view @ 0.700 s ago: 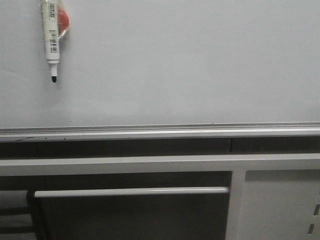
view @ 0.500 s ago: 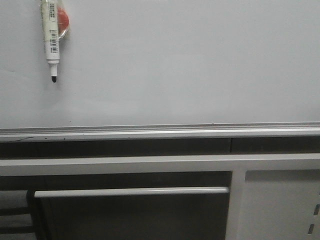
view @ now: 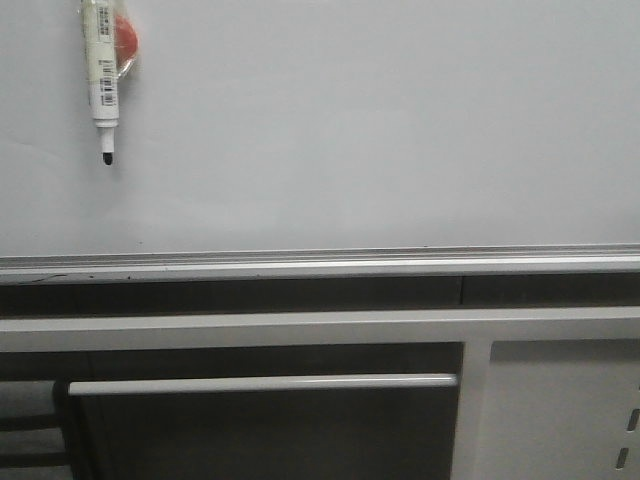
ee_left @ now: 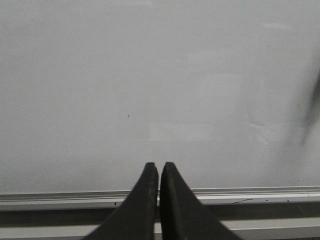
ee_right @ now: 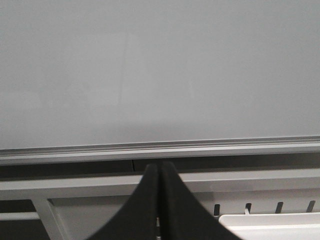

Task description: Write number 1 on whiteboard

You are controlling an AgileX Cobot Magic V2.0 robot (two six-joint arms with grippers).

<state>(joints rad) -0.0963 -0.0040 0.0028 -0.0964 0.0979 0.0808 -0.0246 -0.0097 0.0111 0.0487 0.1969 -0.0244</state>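
Front view shows the whiteboard (view: 360,130) bare of any number 1, marker pen (view: 103,70) stuck at its upper left, so with both left end effector (ee_left: 159,167) and right end effector (ee_right: 159,167) clenched empty, we should open the left one squarely around the pen's barrel

Count of things in view
One whiteboard (view: 380,130); one marker pen (view: 101,75); one bar handle (view: 260,384); two tools (ee_left: 159,167) (ee_right: 159,167).

My left gripper (ee_left: 159,167): two matte black fingers (ee_left: 142,205), tapering to narrow tips. Right gripper (ee_right: 159,166): same black tapered pair, no markings visible.
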